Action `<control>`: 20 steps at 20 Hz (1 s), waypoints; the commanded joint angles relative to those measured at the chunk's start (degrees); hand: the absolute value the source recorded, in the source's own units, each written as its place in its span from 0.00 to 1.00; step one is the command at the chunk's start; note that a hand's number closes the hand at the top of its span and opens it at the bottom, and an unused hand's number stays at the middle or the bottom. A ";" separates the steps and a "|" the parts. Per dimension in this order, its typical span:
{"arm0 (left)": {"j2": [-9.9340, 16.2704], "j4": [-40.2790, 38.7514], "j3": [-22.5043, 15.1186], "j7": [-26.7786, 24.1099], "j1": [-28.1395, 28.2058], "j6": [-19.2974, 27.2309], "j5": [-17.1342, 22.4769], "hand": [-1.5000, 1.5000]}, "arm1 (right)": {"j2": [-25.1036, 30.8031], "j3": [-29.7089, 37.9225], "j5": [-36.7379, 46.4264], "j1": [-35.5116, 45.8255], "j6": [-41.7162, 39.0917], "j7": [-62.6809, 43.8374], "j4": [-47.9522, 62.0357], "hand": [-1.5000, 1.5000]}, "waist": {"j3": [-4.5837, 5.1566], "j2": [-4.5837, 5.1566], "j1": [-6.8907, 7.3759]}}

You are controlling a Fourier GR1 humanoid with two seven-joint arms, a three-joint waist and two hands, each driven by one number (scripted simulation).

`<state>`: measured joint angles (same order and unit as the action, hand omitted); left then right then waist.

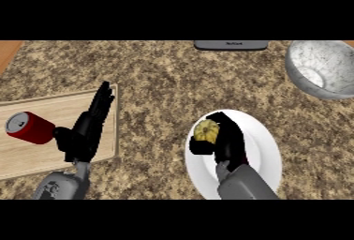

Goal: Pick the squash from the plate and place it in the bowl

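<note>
- Our right hand (pixel 227 138) is over the white plate (pixel 266 140), fingers curled round the squash (pixel 206 131); only the yellow, ridged side of the squash shows past them.
- We cannot tell whether the squash is lifted or resting on the plate; it sits toward the plate's left rim.
- The plate lies near the counter's (pixel 166 84) front edge, right of centre.
- The bowl (pixel 321 68), grey and speckled, stands at the counter's far right corner, well apart from the plate, with bare counter between them.
- Our left hand (pixel 90 124) is open, fingers straight and pointing away from us, over the right edge of a wooden cutting board (pixel 41 150) at the counter's left edge. It holds nothing.
- A red can (pixel 29 127) stands upright on the board, just beside that hand's thumb; we cannot tell whether they touch.
- A dark grey object (pixel 230 45) sits at the counter's far edge; it carries a small pale mark, too small to read.
</note>
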<state>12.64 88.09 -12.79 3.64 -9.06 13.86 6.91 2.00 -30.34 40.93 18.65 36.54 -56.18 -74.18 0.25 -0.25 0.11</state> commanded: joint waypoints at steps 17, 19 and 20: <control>-0.69 1.23 -0.15 -1.04 3.36 -0.90 -1.10 0.50 | 30.35 15.32 -32.17 -5.41 -25.87 44.55 -42.50 1.00 | -0.25 0.07 -0.64; 0.05 2.01 1.38 3.35 -0.49 -0.23 -1.31 0.50 | 31.60 19.51 -33.23 -2.16 -27.55 37.86 -45.07 1.00 | -0.23 0.09 -0.54; -0.75 -1.28 2.06 -0.99 -0.13 -1.24 -0.76 0.50 | 34.03 23.93 -36.83 0.91 -30.72 37.70 -41.95 1.00 | -0.21 0.23 -0.43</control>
<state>12.83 88.70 -11.20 3.74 -8.03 12.82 6.62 31.57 -14.81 8.05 15.17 10.38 -15.03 -114.87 -0.03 -0.18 -0.66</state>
